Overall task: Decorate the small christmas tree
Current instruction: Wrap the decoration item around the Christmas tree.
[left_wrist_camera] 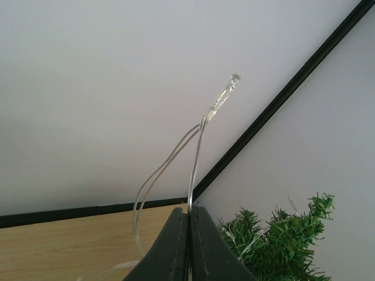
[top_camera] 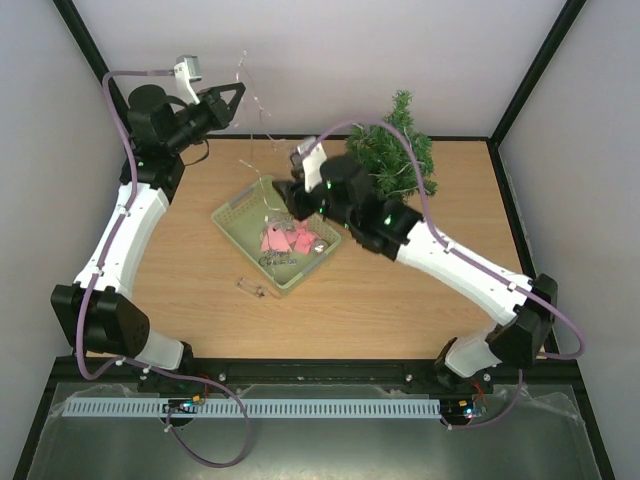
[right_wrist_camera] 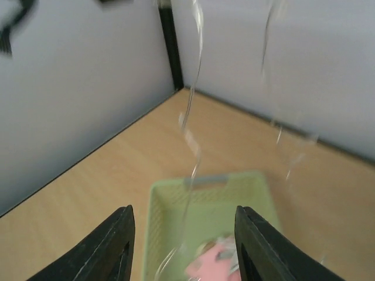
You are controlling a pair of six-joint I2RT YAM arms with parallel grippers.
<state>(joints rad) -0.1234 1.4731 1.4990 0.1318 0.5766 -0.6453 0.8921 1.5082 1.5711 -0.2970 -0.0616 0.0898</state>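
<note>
One small christmas tree (top_camera: 392, 150), one green basket (top_camera: 238, 208) and one small loose piece (top_camera: 255, 287) are sitting on one table (top_camera: 200, 290). One clear light string (left_wrist_camera: 221, 96) is hanging. Pink items (top_camera: 275, 240) are overlapping in the basket, so their count is unclear

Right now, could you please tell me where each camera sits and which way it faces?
Top external: above and behind the arms, looking down on the table; both arms show.
Left wrist: on the left arm, facing up at the back wall corner; left gripper, shut on the light string, at the bottom.
Right wrist: on the right arm, facing down over the basket; open right gripper at the bottom.
Shared: top and left wrist views both show the small christmas tree.
</note>
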